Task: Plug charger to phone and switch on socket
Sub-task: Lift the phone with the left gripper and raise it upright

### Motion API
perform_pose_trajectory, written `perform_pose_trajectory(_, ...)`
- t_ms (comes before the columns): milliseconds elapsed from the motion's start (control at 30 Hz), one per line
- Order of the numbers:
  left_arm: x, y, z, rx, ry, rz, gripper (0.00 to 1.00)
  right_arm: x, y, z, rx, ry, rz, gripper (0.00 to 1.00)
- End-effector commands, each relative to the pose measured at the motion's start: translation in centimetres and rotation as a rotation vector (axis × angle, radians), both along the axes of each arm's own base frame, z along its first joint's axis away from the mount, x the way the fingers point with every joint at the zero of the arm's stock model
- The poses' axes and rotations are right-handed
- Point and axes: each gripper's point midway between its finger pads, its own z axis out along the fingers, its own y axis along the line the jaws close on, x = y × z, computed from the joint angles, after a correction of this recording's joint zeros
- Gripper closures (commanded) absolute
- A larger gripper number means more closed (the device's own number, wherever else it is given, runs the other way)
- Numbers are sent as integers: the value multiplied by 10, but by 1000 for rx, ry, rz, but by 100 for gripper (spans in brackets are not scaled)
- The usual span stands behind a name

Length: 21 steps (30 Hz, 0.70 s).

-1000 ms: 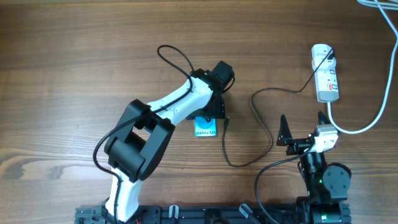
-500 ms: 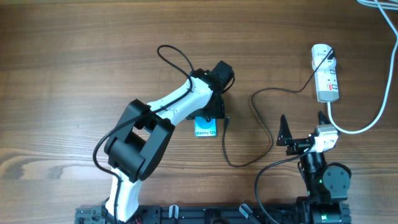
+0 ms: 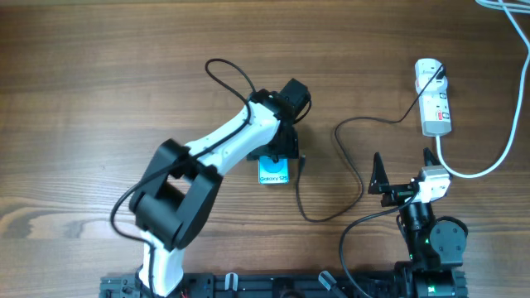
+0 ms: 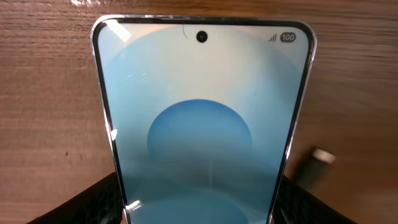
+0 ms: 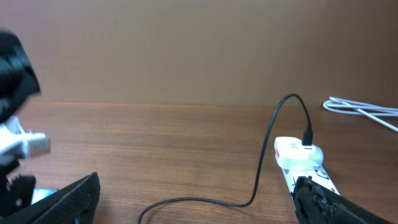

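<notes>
- Near the middle of the overhead view, a small flat rectangular phone (image 3: pixel 273 172) with a cyan screen and a white band is held by the left tool just above the brown wooden worktop (image 3: pixel 99 83). Its upper part is hidden under the wrist of the white-and-black left arm (image 3: pixel 224 145), which reaches in from the lower left.
- A short white oblong socket (image 3: pixel 435 98) lies at the upper right. A thin black charger cable (image 3: pixel 368 120) runs left from it, loops down through the lower middle and rises to end just beside the phone's right edge.
- A thick white cord (image 3: pixel 476 174) leaves the socket's lower end and sweeps up the right side of the frame.
- At the lower right, below the socket and well apart from the phone, the right tool (image 3: pixel 404 168) has its black fingers spread wide and holds nothing.
- Left wrist view: the phone (image 4: pixel 199 124) fills the frame, screen up. The left tool (image 4: pixel 199 208) straddles it, with dark fingers (image 4: pixel 81 205) in both lower corners, one at each long edge. They pinch the phone.
- The blurred connector tip (image 4: pixel 318 163) lies on the wood just right of the phone, apart from it.
- Right wrist view: the right tool (image 5: pixel 196 205) shows a finger in each lower corner, spread. The socket (image 5: pixel 298 155) sits at the lower right with a black plug in it, and the charger cable (image 5: pixel 205 200) arcs up from the plug, then trails left along the worktop. The white cord (image 5: pixel 360 107) lies at the right edge.
</notes>
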Motion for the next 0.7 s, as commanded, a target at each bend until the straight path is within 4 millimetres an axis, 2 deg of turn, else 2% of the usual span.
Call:
perform_pose_trajectory(0,-3,-18,45,-158,-15,0,27,0,-2,1,-12,-8,-12,0)
perform_pose_trajectory(167,-17,-39,80,-400,80,-5,27,0,-2,1,-12,-9,-12,0)
perform_pose_trajectory(267,-22,-47,106,-553,137,1,30,0,-2,1,-12,-8,-12,0)
perform_pose_trajectory(400,-23,-49,140,-740,202,12,31,0,-2,1,-12,-8,-12,0)
perform_pose_trajectory(667,-20,-43,229,-1252,368,-39,34,0,-2,1,-12,-9,-12,0)
